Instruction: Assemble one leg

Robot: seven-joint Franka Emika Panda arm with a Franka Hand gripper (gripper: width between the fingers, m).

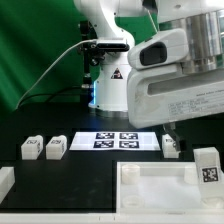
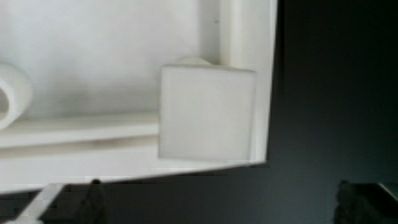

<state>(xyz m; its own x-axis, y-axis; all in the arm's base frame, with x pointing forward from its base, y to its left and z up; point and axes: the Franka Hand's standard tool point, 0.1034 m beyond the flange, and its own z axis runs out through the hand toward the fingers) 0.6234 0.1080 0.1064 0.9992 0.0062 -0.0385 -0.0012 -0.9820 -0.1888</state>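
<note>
Leg stands upright at lower right of the exterior frame, on the near right corner of the tray. Wrist view agrees: leg is tucked against the inside of the tray corner and touches the rim on two sides. Cannot tell from either view whether it is fully seated or only resting there. My gripper is spread wide and holds nothing. The dark fingertips show at the wrist frame's edge, well apart, with no part between them and clear of the leg. In the exterior view my arm fills the upper right of the frame and the fingers show below it. Three more legs lie loose on the table: two side by side at middle left, and one just right of the marker board at. Judgement: the one leg looks placed at its corner, so the carry is done. What is left is to check the joint and, if it is loose, close on the leg again and work it home
</note>
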